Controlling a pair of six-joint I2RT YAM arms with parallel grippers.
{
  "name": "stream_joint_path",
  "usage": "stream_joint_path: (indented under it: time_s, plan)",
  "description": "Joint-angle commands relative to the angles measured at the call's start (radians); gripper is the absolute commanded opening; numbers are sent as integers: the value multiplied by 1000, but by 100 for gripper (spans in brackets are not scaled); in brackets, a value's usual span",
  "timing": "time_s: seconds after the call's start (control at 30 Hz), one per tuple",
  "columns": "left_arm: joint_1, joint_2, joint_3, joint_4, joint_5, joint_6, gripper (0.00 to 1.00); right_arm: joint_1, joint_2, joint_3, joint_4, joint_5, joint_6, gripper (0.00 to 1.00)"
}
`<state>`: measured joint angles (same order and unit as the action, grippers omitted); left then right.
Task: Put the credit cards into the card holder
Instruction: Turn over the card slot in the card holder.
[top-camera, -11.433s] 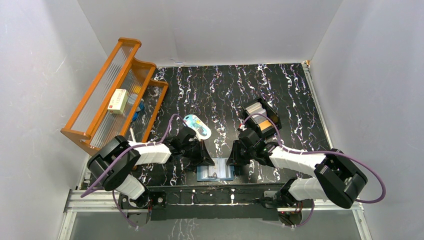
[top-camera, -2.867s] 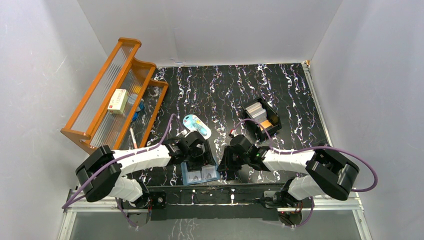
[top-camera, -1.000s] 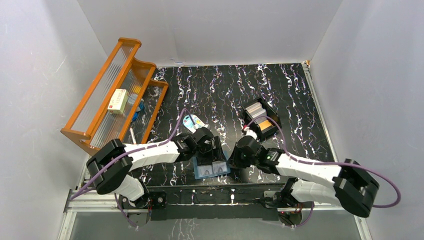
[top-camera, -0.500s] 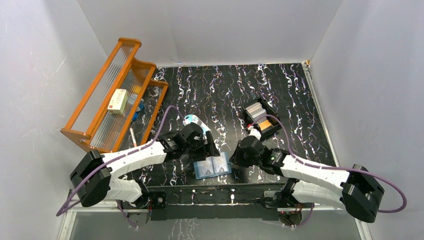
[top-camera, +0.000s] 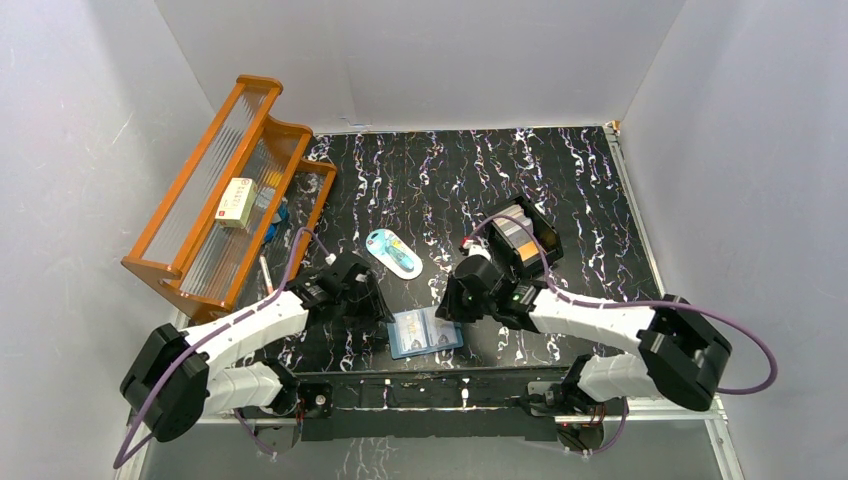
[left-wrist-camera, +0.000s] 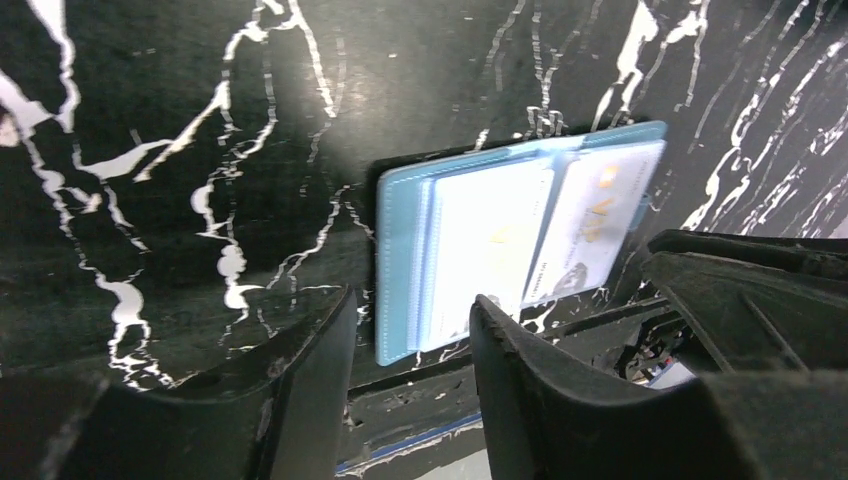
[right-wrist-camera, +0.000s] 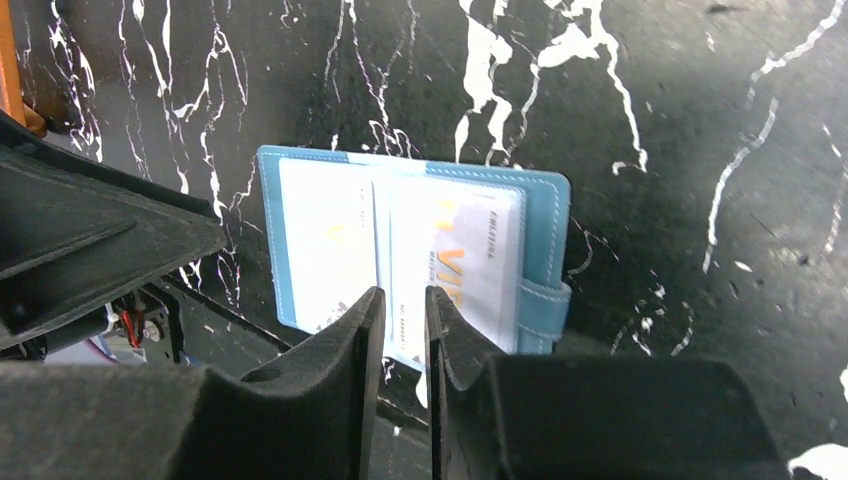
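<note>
Flanking the open card holder (top-camera: 425, 331), left pincer (left-wrist-camera: 410, 312) at ten o'clock gapes empty; right pincer (right-wrist-camera: 404, 300), one o'clock, barely parted, empty.

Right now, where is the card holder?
Top view: the card holder lies open at the table's near edge, centre, by the left gripper and right gripper.

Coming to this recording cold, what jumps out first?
The blue card holder lies open at the near edge of the marbled black table, pale cards showing in its clear pockets. Farther back on the right, a black box holds more cards, and an orange rack stands at the far left.
</note>
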<state>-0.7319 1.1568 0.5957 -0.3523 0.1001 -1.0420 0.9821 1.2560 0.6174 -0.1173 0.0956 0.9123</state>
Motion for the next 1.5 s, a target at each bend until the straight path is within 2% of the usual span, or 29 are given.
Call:
stream_joint_path:
  time_s: [0.0, 0.13, 0.5, 0.67, 0.9, 1.17, 1.33, 1.47]
  plan:
    - [30, -27, -39, -20, 41, 14, 43, 4, 66, 67, 63, -27, -56, 29]
    - [34, 1, -93, 80, 96, 7, 51, 4, 129, 66, 83, -34, -85, 28]
    - [35, 71, -196, 486, 291, -18, 54, 4, 161, -39, 141, -44, -28, 26]
    - [34, 33, -232, 619, 324, -55, 42, 3, 150, -61, 152, -43, -12, 26]
    - [34, 7, -244, 658, 322, -54, 23, 2, 144, -62, 153, -40, -7, 26]
    - [35, 11, -247, 687, 335, -56, 17, 4, 135, -71, 154, -38, -1, 26]
    - [35, 7, -253, 709, 340, -56, 22, 4, 137, -76, 161, -42, 3, 26]
    - [35, 9, -258, 719, 341, -53, 12, 3, 141, -79, 167, -46, 5, 26]
